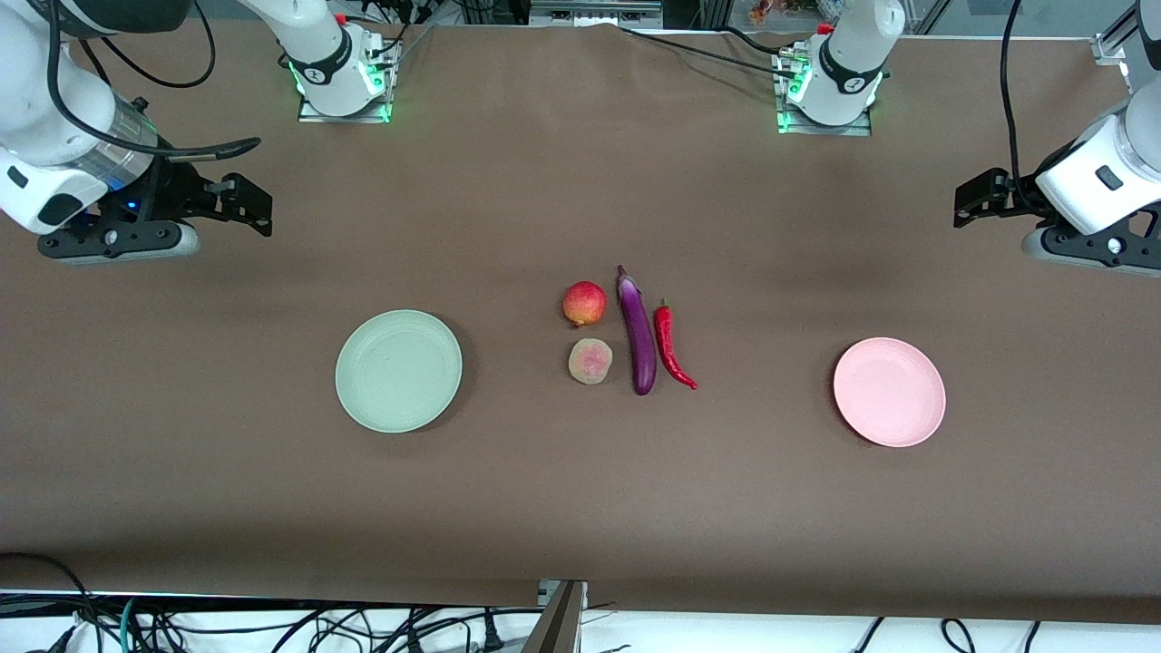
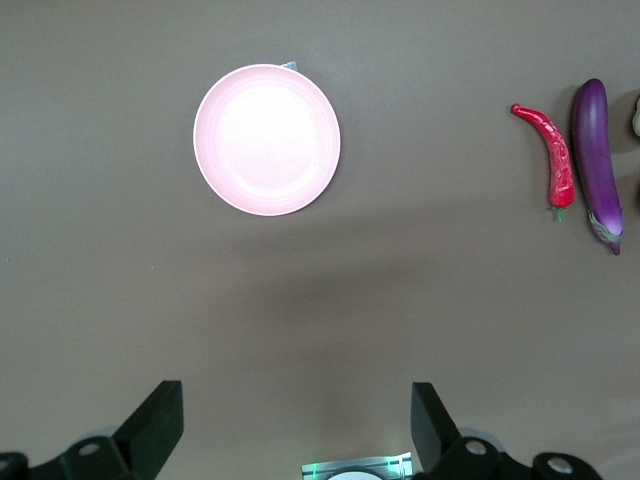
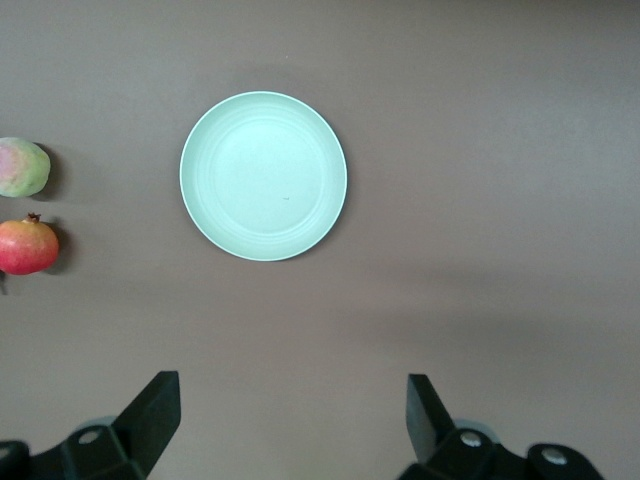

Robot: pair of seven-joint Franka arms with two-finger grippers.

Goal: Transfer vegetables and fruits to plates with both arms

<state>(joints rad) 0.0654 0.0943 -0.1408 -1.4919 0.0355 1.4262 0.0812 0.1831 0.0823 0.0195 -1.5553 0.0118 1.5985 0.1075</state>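
- Looking down from the front view, we see the eggplant (image 1: 638,332), the chili pepper (image 1: 671,346), the pomegranate (image 1: 584,303) and the peach (image 1: 590,361) lying close together in the middle of the table (image 1: 580,490).
- We see the peach nearer to the front camera than the pomegranate, and the eggplant lies between the two fruits and the chili pepper.
- We see the green plate (image 1: 398,370) toward the right arm's end of the table and the pink plate (image 1: 889,392) toward the left arm's end. Both are well apart from the food.
- We see the right gripper (image 1: 243,204) up over the table at its own end, and the left gripper (image 1: 978,198) up over the table at the other end. Both arms wait.
- The wrist views show us the fingers well. In the left wrist view the fingers (image 2: 160,425) are spread wide and hold nothing, with the pink plate (image 2: 267,140), the chili pepper (image 2: 551,153) and the eggplant (image 2: 596,150) below.
- In the right wrist view the fingers (image 3: 155,415) are spread wide too, with the green plate (image 3: 263,176), the peach (image 3: 22,167) and the pomegranate (image 3: 27,246) below.
- The table has a plain brown cover. Only the front view shows us the black cables (image 1: 272,626) along the edge nearest the front camera.
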